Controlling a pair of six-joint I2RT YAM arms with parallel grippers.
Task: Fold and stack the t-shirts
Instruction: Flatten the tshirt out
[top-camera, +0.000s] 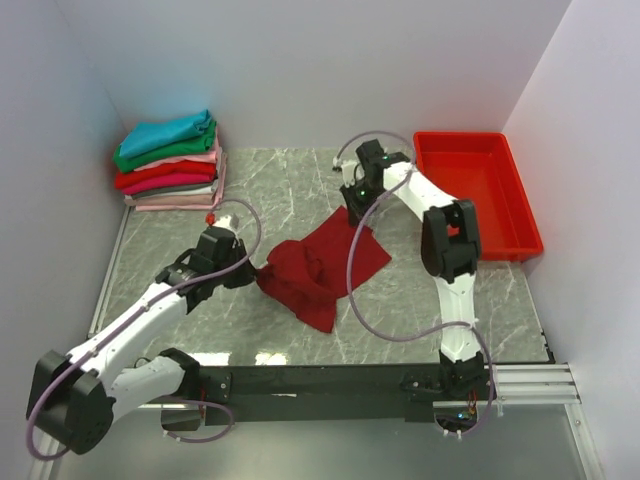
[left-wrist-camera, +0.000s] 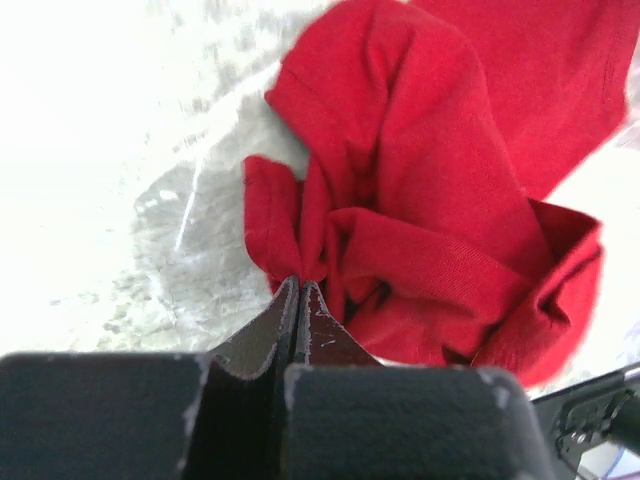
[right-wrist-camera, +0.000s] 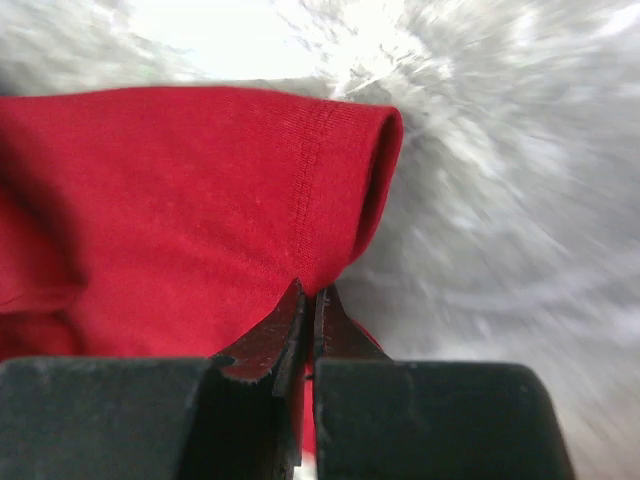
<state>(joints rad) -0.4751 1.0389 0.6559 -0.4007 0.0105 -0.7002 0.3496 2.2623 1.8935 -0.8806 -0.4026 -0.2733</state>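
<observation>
Shirt (top-camera: 325, 265), crumpled mid-counter, stretches slantwise between left pincer (top-camera: 252, 271), clamped on its near-left bunch, and right pincer (top-camera: 354, 214), clamped on its far sleeve hem; folded stack (top-camera: 170, 160) waits at far-left corner.

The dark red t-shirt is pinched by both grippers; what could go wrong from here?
1. The left gripper bites only a thin bunched fold at the edge of the dark red t-shirt; a pull may slip it free.
2. The right gripper grips just beside the sleeve hem, so it might likewise lose its hold.
3. The cloth lies crumpled between them; stretching could leave it twisted, not flat.
</observation>
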